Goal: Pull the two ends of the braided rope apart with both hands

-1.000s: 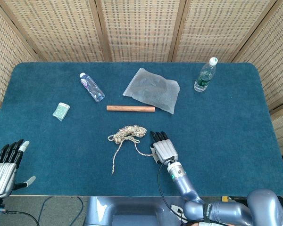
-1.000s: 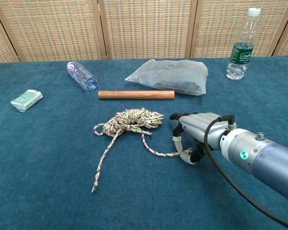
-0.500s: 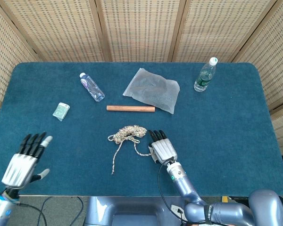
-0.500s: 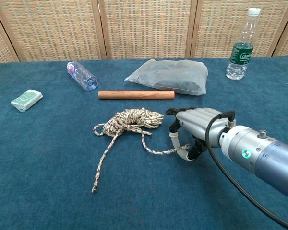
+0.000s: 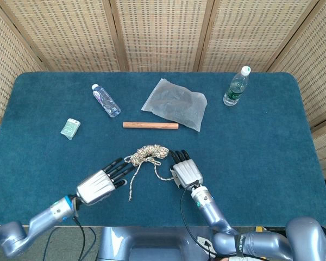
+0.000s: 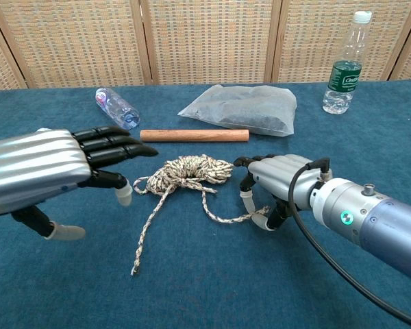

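Blue felt covers the counter (image 5: 271,163), and at its left a small green packet (image 5: 70,128) lies flat. The left hand (image 5: 100,184) hovers low near the front edge, palm down, its fingers (image 6: 113,145) stretched out and spread with nothing in them, their tips just beside the loose strand of the rope (image 5: 146,155) and pointing toward its coil. Behind that hand a clear bottle (image 5: 106,100) lies on its side. The rope sits in the middle of the counter, a bunched coil with one strand trailing toward the front edge and another running right to the right hand (image 5: 186,171). A wooden rod (image 5: 150,125) lies crosswise just behind the coil, with a crumpled clear plastic bag (image 5: 175,104) beyond it. The right hand rests low beside the coil, fingers (image 6: 248,185) curled down over the rope's end; in the chest view the end lies between thumb and a finger, apparently pinched. At the far right corner a second bottle (image 5: 237,86) with a green label stands upright, well apart from everything else.
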Controlling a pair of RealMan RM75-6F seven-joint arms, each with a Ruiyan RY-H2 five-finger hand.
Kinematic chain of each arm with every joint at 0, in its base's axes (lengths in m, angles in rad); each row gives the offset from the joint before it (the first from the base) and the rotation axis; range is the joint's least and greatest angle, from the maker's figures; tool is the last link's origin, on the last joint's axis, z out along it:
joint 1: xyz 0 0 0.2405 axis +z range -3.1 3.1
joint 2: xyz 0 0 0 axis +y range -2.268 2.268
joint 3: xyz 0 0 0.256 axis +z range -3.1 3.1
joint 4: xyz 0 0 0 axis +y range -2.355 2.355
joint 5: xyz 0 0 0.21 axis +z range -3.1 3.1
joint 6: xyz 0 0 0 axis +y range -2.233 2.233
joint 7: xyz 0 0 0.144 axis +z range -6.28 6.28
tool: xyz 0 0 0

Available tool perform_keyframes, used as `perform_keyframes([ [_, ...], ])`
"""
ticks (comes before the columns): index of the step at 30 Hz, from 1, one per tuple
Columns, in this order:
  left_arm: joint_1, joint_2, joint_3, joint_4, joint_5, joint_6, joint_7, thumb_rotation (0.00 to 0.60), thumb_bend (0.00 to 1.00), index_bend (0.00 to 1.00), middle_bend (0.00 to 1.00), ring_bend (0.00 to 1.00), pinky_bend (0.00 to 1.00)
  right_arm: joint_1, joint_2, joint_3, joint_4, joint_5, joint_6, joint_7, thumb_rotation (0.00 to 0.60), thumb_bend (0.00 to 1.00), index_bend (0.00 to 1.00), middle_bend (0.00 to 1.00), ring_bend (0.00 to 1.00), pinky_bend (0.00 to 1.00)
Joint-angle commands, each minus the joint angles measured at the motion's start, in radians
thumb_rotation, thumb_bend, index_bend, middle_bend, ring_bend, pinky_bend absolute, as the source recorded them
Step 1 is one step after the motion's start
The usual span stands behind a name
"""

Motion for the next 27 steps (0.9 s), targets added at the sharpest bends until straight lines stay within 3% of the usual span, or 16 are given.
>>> perform_keyframes([
  [1,-0.049,-0.053,0.002,0.04,-0.005,-0.056,0.011,0.6,0.22,0.39,0.0,0.0,0.0,0.006,-0.002,0.001,0.013,-0.001,-0.014,0.008,0.6,0.43,0.64,0.0,0.0,0.0],
  [5,-0.089,-0.094,0.009,0.074,-0.04,-0.122,0.015,0.6,0.23,0.39,0.0,0.0,0.0,0.015,-0.012,0.003,0.035,-0.001,-0.029,0.014,0.6,0.43,0.64,0.0,0.0,0.0],
  [27,-0.156,-0.192,0.049,0.138,-0.153,-0.179,0.053,0.6,0.3,0.44,0.0,0.0,0.0,0.025,-0.02,-0.001,0.044,0.013,-0.028,-0.009,0.6,0.43,0.65,0.0,0.0,0.0],
])
